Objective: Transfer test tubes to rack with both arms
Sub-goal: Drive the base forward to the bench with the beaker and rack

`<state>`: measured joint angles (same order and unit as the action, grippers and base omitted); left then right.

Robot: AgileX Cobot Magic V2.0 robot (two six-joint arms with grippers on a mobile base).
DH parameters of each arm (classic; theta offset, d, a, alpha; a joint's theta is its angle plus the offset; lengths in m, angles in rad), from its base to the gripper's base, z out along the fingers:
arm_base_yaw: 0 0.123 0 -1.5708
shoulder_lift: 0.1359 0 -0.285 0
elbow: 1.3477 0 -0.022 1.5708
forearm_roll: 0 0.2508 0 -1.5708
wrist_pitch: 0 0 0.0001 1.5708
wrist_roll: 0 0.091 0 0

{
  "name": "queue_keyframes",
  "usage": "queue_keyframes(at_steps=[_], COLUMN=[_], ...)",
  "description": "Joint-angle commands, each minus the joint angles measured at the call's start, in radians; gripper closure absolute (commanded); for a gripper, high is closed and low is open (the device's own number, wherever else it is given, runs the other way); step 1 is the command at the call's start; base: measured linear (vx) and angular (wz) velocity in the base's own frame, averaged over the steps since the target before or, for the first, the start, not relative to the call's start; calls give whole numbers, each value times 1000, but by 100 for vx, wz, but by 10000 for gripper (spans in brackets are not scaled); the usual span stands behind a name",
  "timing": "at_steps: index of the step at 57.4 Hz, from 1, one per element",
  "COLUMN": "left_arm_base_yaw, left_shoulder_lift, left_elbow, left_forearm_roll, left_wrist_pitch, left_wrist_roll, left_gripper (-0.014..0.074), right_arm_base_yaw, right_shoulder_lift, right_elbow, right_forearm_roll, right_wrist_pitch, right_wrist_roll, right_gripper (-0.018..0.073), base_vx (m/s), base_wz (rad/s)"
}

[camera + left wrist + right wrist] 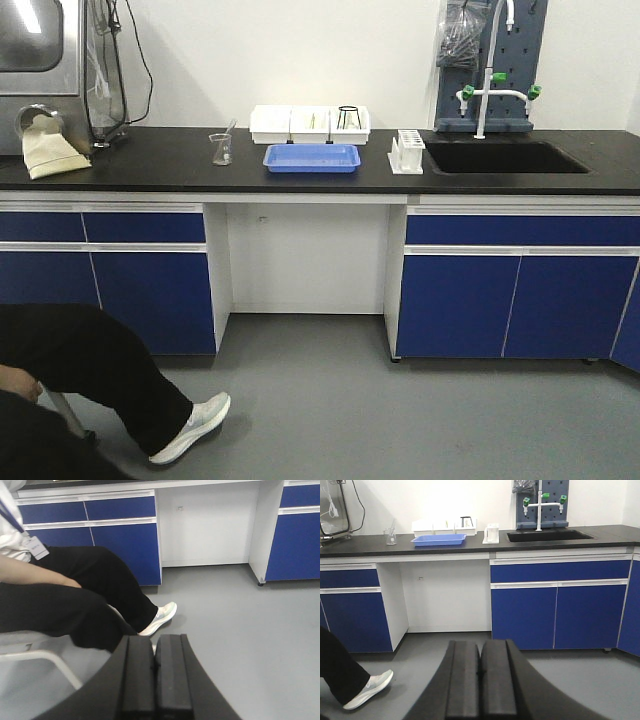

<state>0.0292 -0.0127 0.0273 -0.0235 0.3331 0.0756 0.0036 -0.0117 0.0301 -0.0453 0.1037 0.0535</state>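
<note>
Left fingers (137, 677), right fingers (462, 680) pressed together, empty, well short of worktop (150, 160). Rack (407, 152) stands there beside sink (505, 157); tubes too small to spot. Risk: drive-in clips seated person's leg (100, 595).

Desk (150, 160) top is plain black, and the cabinet doors (150, 290) under it are deep blue with white trim. Tray (311, 158) is a lighter blue, rack (407, 152) and storage bins (300, 122) white. Green knobs (466, 92) on the tap, grey floor (350, 400). Left end effector (154, 652) and right end effector (480, 657) are both matte black.
</note>
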Motion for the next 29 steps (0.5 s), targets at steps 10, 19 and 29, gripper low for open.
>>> queue_keyframes(at_steps=[10, 19, 29], left_arm_base_yaw=[2, 2, 2], left_shoulder_lift=[-11, -11, -11], left_elbow=[-32, -32, -32], left_forearm_roll=[-6, -6, -6], left_wrist_pitch=[-81, -81, -81], left_wrist_roll=[-4, -4, -4], left_gripper=[601, 601, 601], right_arm_base_yaw=[-4, -4, -4], right_shoulder_lift=[0, 0, 0], right_elbow=[14, 14, 14], right_forearm_roll=[-1, -1, -1], right_wrist_pitch=[-81, -81, -81], right_wrist_roll=[-4, -4, -4], right_gripper=[568, 568, 568], base_vx=[0, 0, 0], base_wz=[0, 0, -1])
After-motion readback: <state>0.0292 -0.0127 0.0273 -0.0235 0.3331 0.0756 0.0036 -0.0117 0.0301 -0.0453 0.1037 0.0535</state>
